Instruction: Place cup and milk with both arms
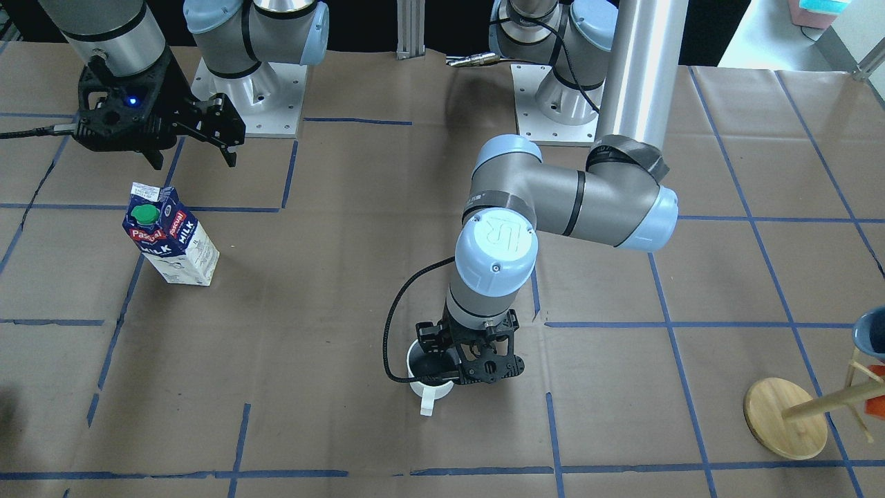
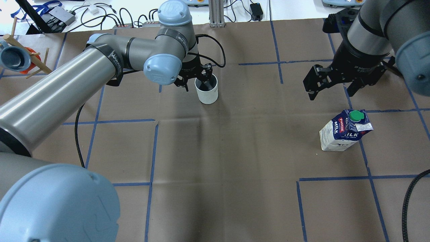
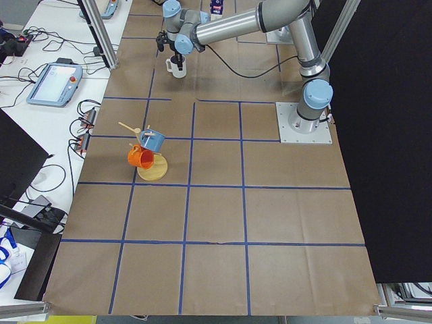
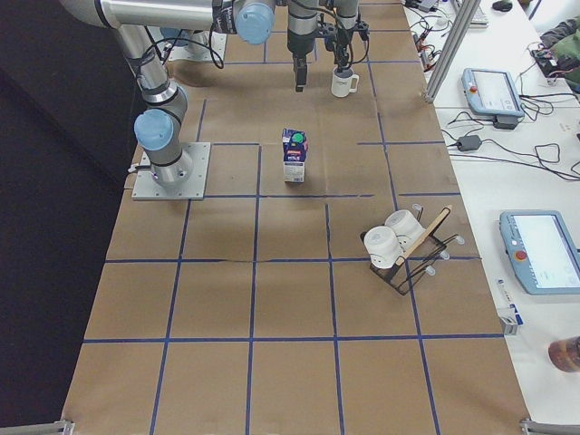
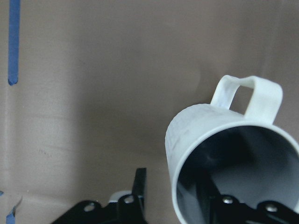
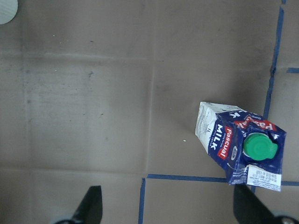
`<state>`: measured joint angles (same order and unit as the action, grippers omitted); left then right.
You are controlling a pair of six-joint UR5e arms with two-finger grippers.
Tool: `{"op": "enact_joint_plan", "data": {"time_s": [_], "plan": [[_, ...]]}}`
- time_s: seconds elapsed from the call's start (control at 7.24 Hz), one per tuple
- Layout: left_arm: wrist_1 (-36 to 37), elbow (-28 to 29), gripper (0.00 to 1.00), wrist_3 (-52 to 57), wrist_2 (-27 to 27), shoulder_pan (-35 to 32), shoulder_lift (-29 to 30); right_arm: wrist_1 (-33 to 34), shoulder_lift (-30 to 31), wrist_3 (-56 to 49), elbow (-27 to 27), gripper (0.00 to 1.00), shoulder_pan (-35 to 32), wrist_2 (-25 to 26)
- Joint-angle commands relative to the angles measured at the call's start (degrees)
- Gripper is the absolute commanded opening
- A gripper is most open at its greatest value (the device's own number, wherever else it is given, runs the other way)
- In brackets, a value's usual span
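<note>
Currently my left claw (image 2: 196, 80) sits open astride the cup's (image 2: 207, 94) rim; my right claw (image 2: 332, 90), spread wide, hovers above the upright milk (image 2: 341, 132).

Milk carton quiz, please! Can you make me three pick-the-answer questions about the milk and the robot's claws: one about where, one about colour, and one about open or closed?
1. Where is the milk?
A. Standing on the table, held by nothing.
B. Inside the cup.
C. Lifted into the air by a gripper.

2. What colour is the milk's cap?
A. Red.
B. Yellow.
C. Green.

3. How is the right gripper?
A. Shut on the milk.
B. Open and empty.
C. Shut on the cup.

Answers:
1 A, the carton's base rests on the table and no gripper touches it.
2 C, the round cap on top is plainly green.
3 B, its wrist view shows the two fingers wide apart with only table between them.
</note>
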<state>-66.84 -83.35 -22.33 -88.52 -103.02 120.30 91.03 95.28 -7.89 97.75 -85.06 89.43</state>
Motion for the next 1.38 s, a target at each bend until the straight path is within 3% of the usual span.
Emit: {"op": "enact_joint_plan", "data": {"time_s": [0.0, 0.28, 0.41, 0.55, 0.83, 1.24], "plan": [[-6.8, -2.0, 0.99, 1.7, -0.1, 0.4, -7.2, 0.0, 0.9, -8.0, 0.2, 1.0, 8.2, 0.0], [-10.6, -9.2, 0.99, 8.5, -1.6, 2.6, -18.9, 0.6, 4.6, -10.1, 4.9, 1.0, 11.2, -0.7], [-13.7, -13.2, 0.99, 14.4, -2.4, 6.6, -26.4, 4.2, 6.0, -11.1, 8.3, 1.0, 11.9, -0.7], [-18.1, -16.4, 0.99, 18.8, -2.4, 10.1, -33.8, 10.1, 6.3, -11.2, 11.4, 1.0, 13.5, -0.4], [-29.2, -19.5, 0.99, 26.5, -6.0, 15.0, -46.4, 12.0, 5.6, -9.3, 12.5, 1.0, 13.7, -0.8], [-33.9, -18.3, 0.99, 27.1, -5.9, 20.0, -49.6, 15.5, 1.2, -9.1, 12.8, 1.0, 13.8, -1.1]]}}
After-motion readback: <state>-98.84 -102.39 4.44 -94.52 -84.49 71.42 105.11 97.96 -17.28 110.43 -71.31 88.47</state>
